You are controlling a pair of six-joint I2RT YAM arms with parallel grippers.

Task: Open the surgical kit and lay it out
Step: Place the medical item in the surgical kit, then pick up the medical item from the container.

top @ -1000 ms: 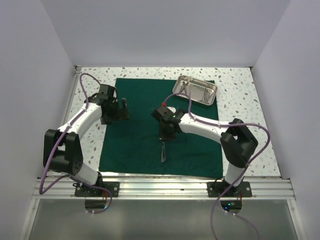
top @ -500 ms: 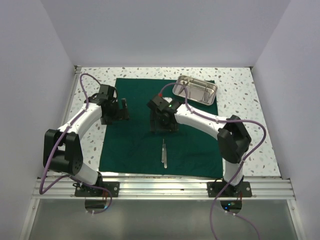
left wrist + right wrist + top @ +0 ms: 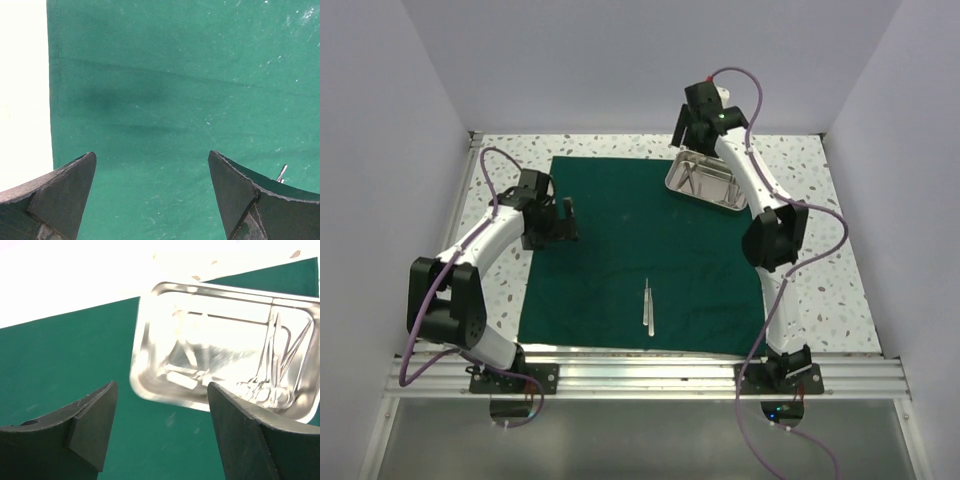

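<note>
Right gripper (image 3: pixel 162 387) is spread and empty above the steel tray (image 3: pixel 140 365), upper right of the top view (ring-handled instruments (image 3: pixel 267 370) inside). Tweezers (image 3: pixel 647 305) lie lower centre on the green cloth (image 3: pixel 610 260), side by side. Left gripper (image 3: pixel 152 160) is spread too.

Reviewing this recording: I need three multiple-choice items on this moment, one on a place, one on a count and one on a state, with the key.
1. Where do the tweezers lie?
A. Inside the steel tray
B. Held up in mid-air
C. On the green cloth, toward its near edge

2. How many instruments lie on the cloth outside the tray?
A. None
B. One
C. Two

3. The right end effector is:
A. Open and empty, raised over the tray
B. Shut on the tweezers
C. Shut on the cloth

Key:
1 C: the top view shows them flat on the cloth's near half.
2 C: only the two tweezers lie loose there.
3 A: its wrist view shows the fingers apart with nothing between them and the tray below.
</note>
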